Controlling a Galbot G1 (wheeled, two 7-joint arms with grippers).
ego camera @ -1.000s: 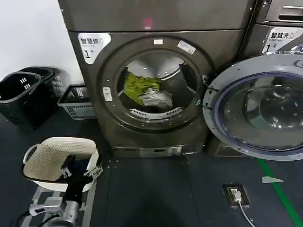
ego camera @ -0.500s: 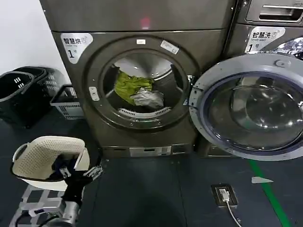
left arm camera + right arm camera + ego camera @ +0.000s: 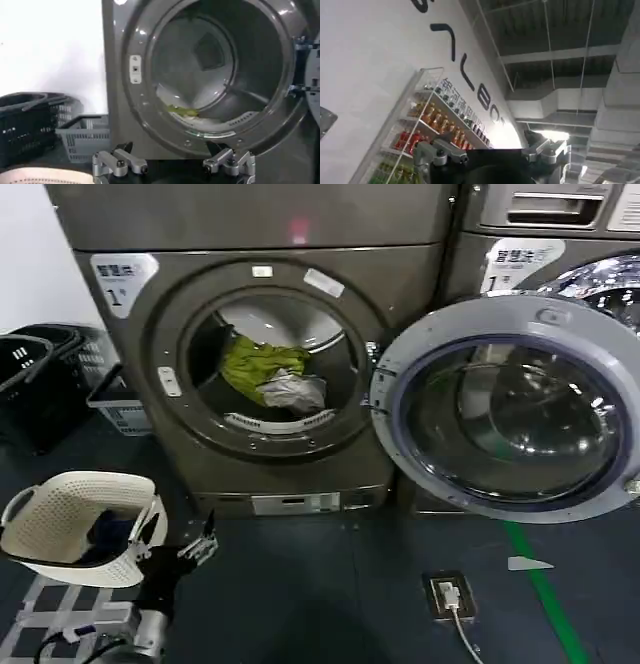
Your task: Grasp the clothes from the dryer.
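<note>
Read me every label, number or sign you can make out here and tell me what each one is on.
"1": white corner label on the dryer, under Chinese characters too blurred to read.
"1": white label on the neighbouring machine; the print above it is too blurred to read.
Large dark lettering on the wall in the right wrist view: not readable.

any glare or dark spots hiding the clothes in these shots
Head view: the clothes are well lit inside the dryer, though the open door glass carries reflections. Left wrist view: bright glints on the drum rim, the back of the drum is lit, and the clothes are just a green strip beyond the open left pincer.
</note>
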